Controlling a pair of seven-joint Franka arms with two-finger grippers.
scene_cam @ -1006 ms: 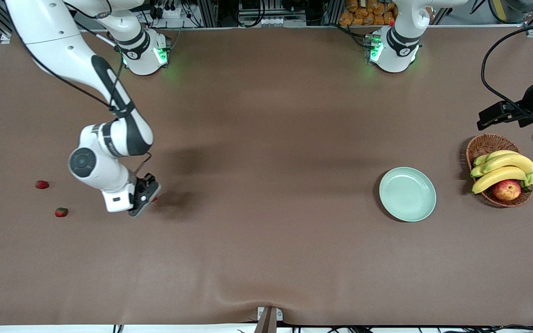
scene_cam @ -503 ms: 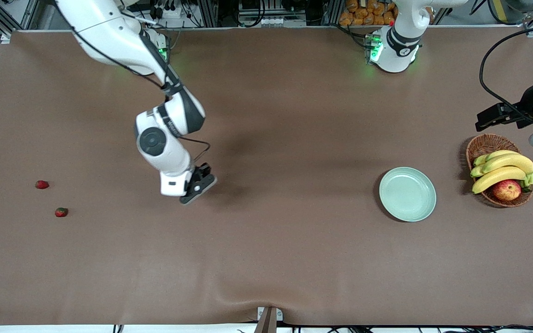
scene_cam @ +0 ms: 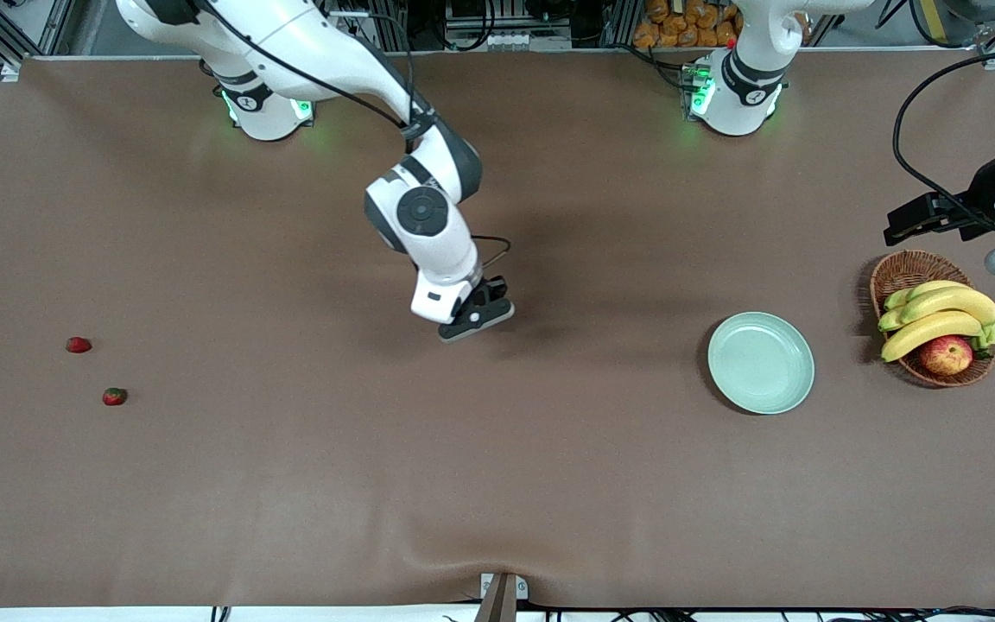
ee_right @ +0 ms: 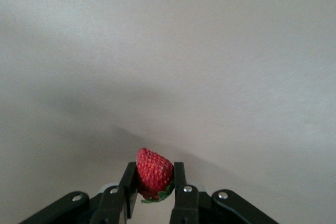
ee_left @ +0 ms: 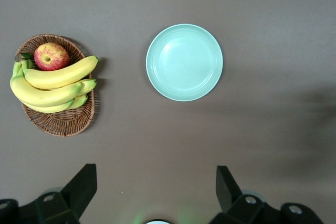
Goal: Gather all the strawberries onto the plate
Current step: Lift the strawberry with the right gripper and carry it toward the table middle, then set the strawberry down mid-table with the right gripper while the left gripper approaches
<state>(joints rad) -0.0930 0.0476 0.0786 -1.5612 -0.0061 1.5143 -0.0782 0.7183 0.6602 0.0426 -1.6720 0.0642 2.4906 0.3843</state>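
While the right pincer [scene_cam: 487, 321] hangs over bare bench [scene_cam: 497, 484] about mid-length, it is clamped on one strawberry [ee_right: 154, 173], red body pinched between both fingers, green cap toward the wrist. Front view hides this berry under the pincer. Two more strawberries lie on the cloth at the right arm's end: one [scene_cam: 78, 345], and a second [scene_cam: 114, 396] near it, nearer the front camera, not touching.

Plate [scene_cam: 761, 362], mint green, sits toward the left arm's end with nothing on it. Bare brown cloth only between pincer and plate. Beside the plate, apart from it, stands a wicker basket [scene_cam: 897, 269] with bananas [scene_cam: 938, 313] and an apple [scene_cam: 946, 355].

Left pincer [ee_left: 155, 192] waits over the basket end of the bench, fingers spread wide, gripping nothing.
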